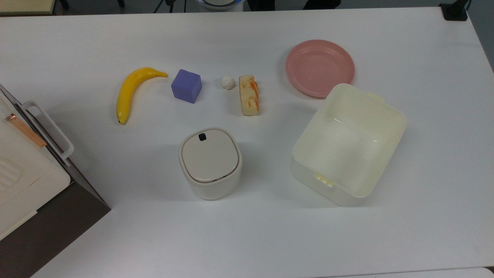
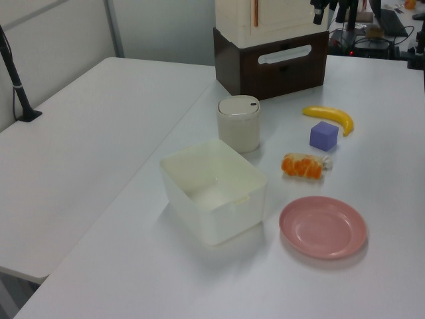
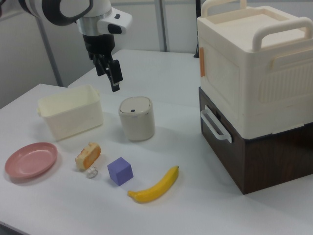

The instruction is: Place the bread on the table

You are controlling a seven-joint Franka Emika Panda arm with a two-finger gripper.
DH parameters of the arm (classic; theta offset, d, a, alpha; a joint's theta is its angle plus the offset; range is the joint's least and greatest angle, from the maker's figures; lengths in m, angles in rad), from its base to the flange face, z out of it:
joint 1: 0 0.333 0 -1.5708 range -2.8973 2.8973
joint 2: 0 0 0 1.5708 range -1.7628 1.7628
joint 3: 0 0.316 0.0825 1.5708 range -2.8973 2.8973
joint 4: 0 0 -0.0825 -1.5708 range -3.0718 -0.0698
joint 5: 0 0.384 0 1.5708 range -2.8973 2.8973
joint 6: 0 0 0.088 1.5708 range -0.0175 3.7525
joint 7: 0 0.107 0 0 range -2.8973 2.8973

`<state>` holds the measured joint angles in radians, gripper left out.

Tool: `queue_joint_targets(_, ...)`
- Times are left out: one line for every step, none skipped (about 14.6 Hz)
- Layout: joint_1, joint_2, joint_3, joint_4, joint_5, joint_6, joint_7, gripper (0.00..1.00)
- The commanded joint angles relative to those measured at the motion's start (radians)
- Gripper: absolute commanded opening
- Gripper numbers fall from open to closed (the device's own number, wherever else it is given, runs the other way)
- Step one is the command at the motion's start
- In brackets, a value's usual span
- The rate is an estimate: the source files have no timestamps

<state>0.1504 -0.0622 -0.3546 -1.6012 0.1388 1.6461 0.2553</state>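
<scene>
- The bread (image 1: 249, 95) lies flat on the white desk (image 1: 247, 239), nothing touching it.
- Seen in the top view, a small white ball (image 1: 227, 82) sits just beside the bread, on the bread's left; a purple cube (image 1: 186, 85) and a banana (image 1: 131, 91) lie farther left.
- A pink plate (image 1: 320, 67) lies to the bread's right.
- The tool (image 3: 112, 73) hangs above the desk in the right view, well apart from the bread, its fingers wide apart and holding nothing.

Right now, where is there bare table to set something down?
The table is bare along the top view's bottom edge, below the lidded bin and open tub. Crowded: the row of banana, purple cube, bread and pink plate.
</scene>
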Motion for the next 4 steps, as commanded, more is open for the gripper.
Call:
queue_joint_targets(0.014,-0.011,-0.009,-0.006,-0.016,-0.015,-0.114,1.00)
queue_joint_targets(0.014,-0.011,-0.009,-0.006,-0.016,-0.014,-0.110,1.00)
queue_joint_targets(0.015,-0.011,-0.009,-0.006,-0.016,-0.014,-0.110,1.00)
queue_joint_targets(0.017,-0.011,-0.009,-0.006,-0.016,-0.014,-0.111,1.00)
